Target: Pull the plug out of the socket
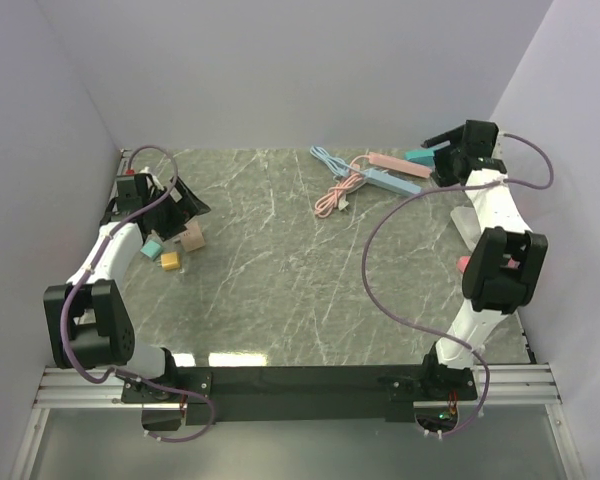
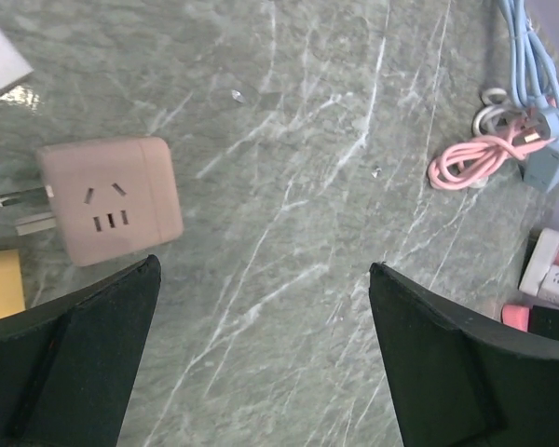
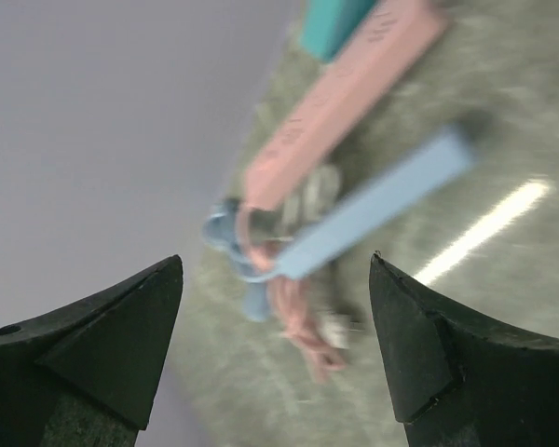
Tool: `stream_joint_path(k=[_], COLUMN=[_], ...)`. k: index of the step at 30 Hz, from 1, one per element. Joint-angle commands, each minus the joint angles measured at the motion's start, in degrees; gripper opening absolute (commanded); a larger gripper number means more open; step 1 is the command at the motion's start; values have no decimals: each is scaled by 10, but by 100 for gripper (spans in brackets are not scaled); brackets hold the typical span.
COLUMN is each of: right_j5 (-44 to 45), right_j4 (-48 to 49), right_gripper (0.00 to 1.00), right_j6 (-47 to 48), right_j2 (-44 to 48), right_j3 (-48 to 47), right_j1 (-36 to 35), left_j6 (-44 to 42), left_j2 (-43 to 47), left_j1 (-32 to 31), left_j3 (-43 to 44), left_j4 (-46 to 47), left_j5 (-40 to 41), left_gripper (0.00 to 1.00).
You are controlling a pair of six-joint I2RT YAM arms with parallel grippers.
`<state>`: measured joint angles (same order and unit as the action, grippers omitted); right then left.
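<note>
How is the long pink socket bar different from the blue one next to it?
The pink bar is pink and the blue bar is light blue. The pink bar lies nearer the back wall; the blue bar lies nearer the robot's bases. A teal block sits at the pink bar's end, not the blue bar's. Both are long, thin and lie flat, side by side.

Green marble tabletop point(image 1: 280, 290), pale lilac walls point(image 1: 280, 70)
</note>
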<state>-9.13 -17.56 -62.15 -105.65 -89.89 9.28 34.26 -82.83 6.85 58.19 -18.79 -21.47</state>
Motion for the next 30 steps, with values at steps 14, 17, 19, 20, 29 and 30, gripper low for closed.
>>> stream_joint_path(k=[14, 17, 19, 20, 29, 30], right_j5=[499, 494, 485, 482, 294, 255], right_j4=[-256, -195, -172, -170, -73, -71], right_gripper=[100, 100, 100, 100, 100, 100], right_j6=[317, 398, 436, 442, 572, 571], right_j2=[192, 231, 240, 241, 255, 251], right_j3=[180, 233, 247, 246, 287, 286], right_j1=[-2, 6, 24, 31, 141, 143], left_j6=[3, 3, 5, 7, 8, 10], left_j2=[29, 21, 15, 11, -28, -30], left_j1=[-66, -88, -95, -100, -130, -131], left_j3=[-40, -30, -23, -20, 14, 15], left_j4=[39, 33, 34, 34, 32, 36], left_j5=[-68, -69, -68, -71, -83, -84], left_gripper=[99, 99, 99, 99, 99, 99])
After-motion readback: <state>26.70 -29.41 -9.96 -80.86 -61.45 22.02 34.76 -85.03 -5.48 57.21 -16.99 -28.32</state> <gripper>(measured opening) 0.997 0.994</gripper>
